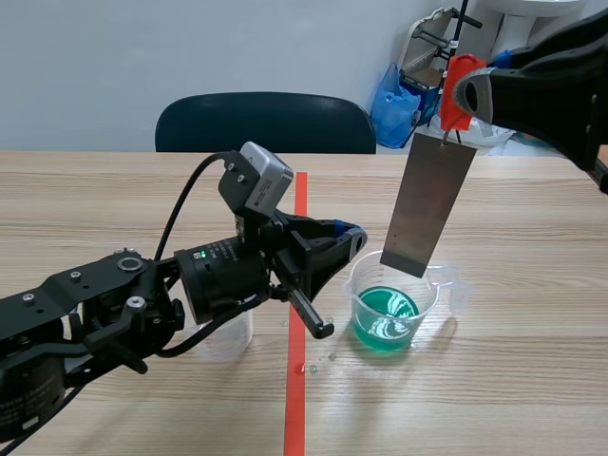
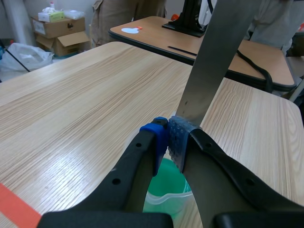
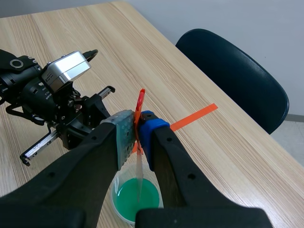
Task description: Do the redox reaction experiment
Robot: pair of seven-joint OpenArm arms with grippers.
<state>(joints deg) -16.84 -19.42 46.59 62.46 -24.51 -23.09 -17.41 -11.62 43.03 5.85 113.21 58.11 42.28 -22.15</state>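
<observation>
Scene view, right arm: comes in at the upper right of the frame. The right gripper (image 1: pixel 470 93) is clamped on an orange clip (image 1: pixel 454 87).
Metal plate (image 1: pixel 427 204): hangs tilted from the clip, its lower edge at the mouth of the beaker (image 1: pixel 435 285), centre-right of the frame.
Beaker: stands on the table (image 1: pixel 532 389), with green liquid (image 1: pixel 385 321) in its bottom.
Left gripper (image 1: pixel 348 239): centre of the frame, at the beaker's left rim. Its fingers are narrow, the pads together, with nothing seen between them.
In the way: the plate hangs just ahead of the left gripper's tips.
Around: a clear cup (image 1: pixel 228 337) partly hidden by the left arm, a tape line (image 1: pixel 294 399) lower centre, a dark chair (image 1: pixel 266 122) upper centre, a blue bag (image 1: pixel 391 103) upper right.
</observation>
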